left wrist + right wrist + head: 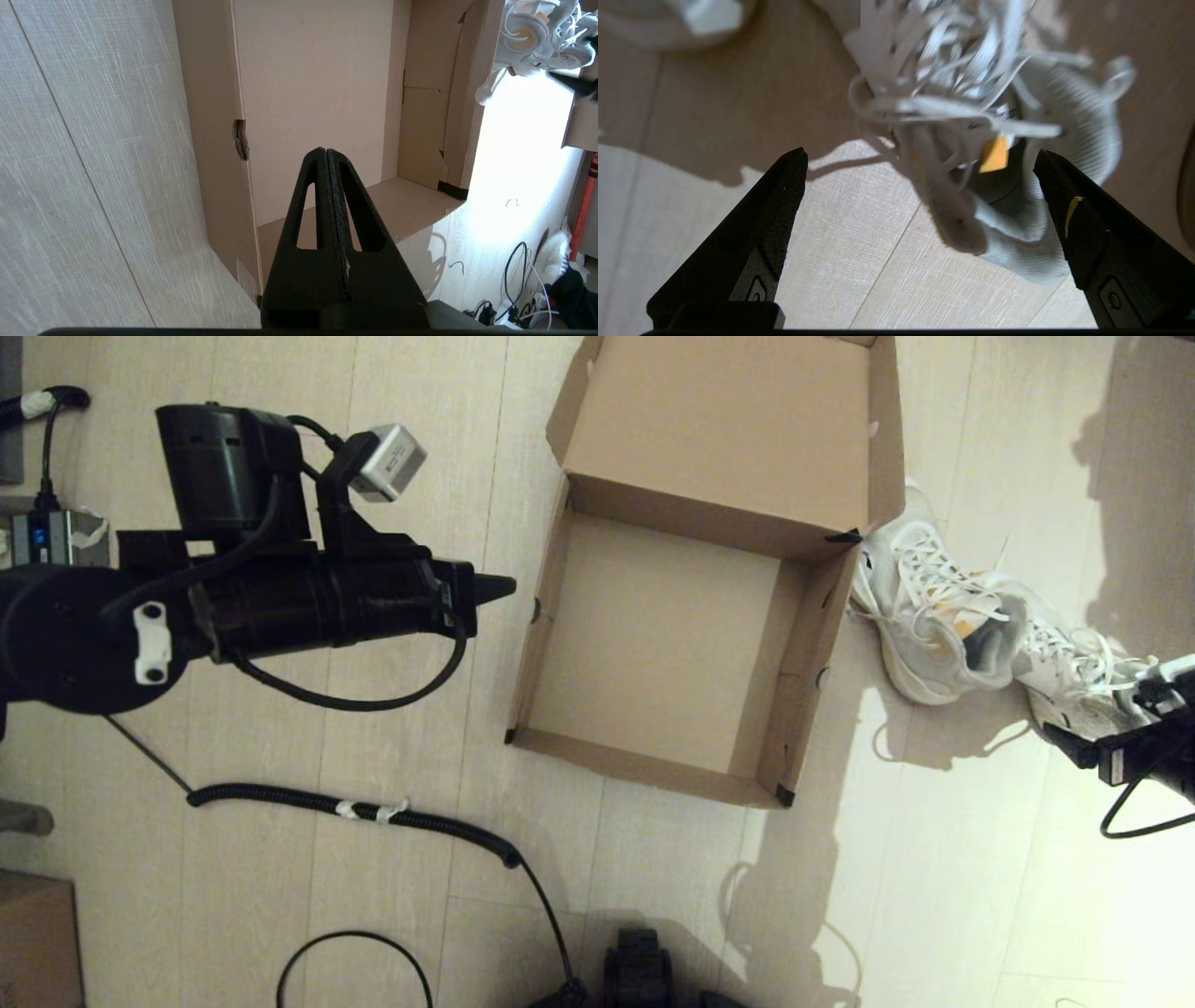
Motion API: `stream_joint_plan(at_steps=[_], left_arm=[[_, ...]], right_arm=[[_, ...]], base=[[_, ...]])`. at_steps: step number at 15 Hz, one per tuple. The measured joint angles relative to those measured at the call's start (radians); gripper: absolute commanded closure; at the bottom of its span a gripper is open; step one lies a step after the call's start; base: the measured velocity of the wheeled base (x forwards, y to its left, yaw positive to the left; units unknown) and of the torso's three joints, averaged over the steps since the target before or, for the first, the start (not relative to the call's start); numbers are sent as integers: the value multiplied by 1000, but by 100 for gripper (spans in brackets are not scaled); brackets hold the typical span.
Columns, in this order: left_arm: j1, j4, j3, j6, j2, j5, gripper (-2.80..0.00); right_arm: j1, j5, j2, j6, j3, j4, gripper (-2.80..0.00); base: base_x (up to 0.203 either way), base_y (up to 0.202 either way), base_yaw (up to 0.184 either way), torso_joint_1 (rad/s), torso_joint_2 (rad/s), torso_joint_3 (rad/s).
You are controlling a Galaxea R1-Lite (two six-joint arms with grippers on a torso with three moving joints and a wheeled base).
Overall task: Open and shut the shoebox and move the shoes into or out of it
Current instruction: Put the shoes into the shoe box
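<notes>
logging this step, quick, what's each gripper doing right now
Left gripper: shut, holding nothing, beside the open shoebox.
Right gripper: open, empty, by the shoes on the floor.

Dim warm room, 1 bright patch on the pale wood-plank floor (934, 859)

Glare washes the planks near the white lace-up mesh sneakers (943, 616), which cast soft shadows; in the right wrist view their laces smear with blur.

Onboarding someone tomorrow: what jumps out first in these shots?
The open, empty shoebox in the middle of the floor, lid flipped back. The white shoes lie just outside its right wall. The right claw hangs open over one shoe; the left claw, shut, hovers left of the box.
</notes>
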Motion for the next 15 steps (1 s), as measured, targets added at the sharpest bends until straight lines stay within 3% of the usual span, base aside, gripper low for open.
stream_joint_plan(at_steps=[4, 12, 13, 15], left_arm=[[0, 0, -3, 0, 4, -1, 0], [1, 2, -3, 0, 7, -1, 0], [1, 1, -3, -1, 7, -1, 0], [1, 1, -4, -1, 8, -1, 0]], right_arm=[[-1, -13, -108, 36, 25, 191, -280], [0, -20, -21, 24, 50, 73, -280], [0, -21, 10, 19, 43, 32, 0], [0, -22, 56, 16, 18, -27, 0]], base=[[0, 0, 0, 0, 0, 0], [0, 0, 0, 0, 0, 0], [0, 0, 0, 0, 0, 0], [0, 0, 0, 0, 0, 0]])
